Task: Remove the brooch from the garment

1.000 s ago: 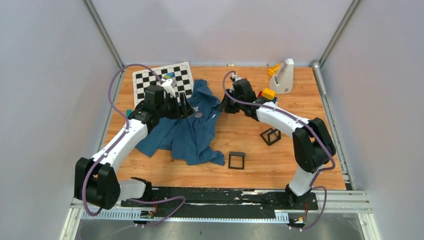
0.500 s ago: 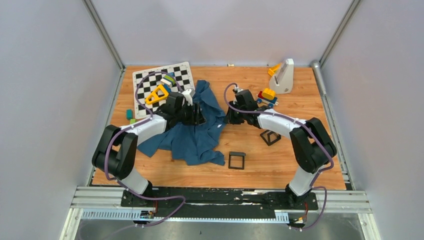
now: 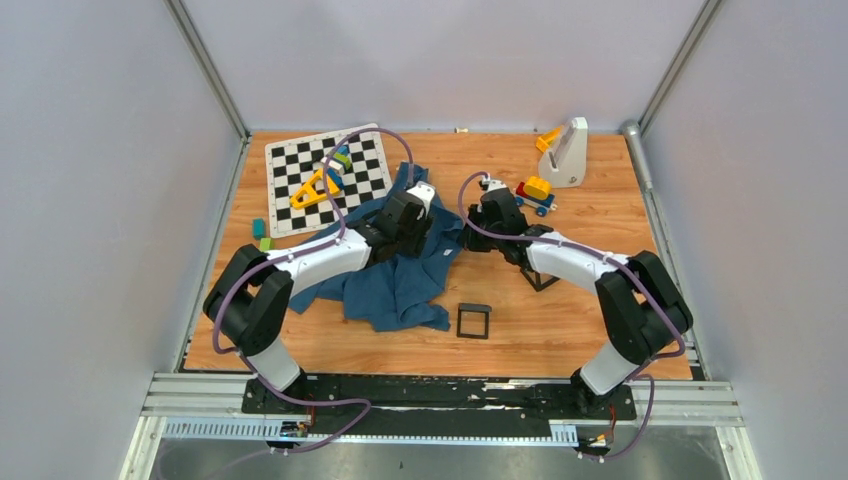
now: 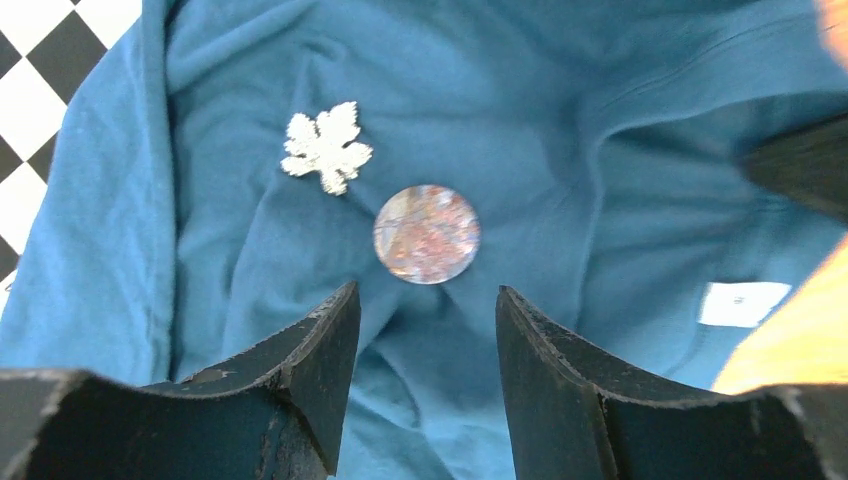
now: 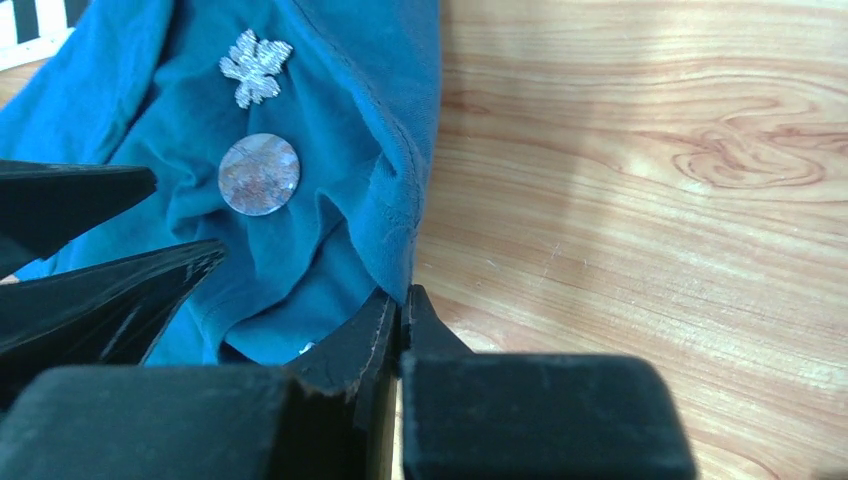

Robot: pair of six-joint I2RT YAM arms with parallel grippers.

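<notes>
The teal-blue garment (image 3: 385,280) lies crumpled on the wooden table left of centre. The brooch (image 4: 325,148) is a small silvery-white leaf pinned on it, and it also shows in the right wrist view (image 5: 255,65). A round pinkish-silver disc (image 4: 427,233) sits on the cloth beside it. My left gripper (image 4: 425,295) is open and empty over the garment, with the disc just ahead of its fingertips and the brooch further ahead to the left. My right gripper (image 5: 400,300) is shut on the garment's right edge (image 5: 400,200), a little above the table.
The chequered board (image 3: 300,165) with a yellow triangle (image 3: 315,188) lies at the back left. Two black square frames (image 3: 473,320) (image 3: 540,272) stand right of the garment. Toy blocks (image 3: 535,190) and a white stand (image 3: 568,150) are at the back right.
My left arm has swung right from the board side to above the garment's upper right part. My right gripper has shifted slightly right and nearer, staying at the garment's edge.
</notes>
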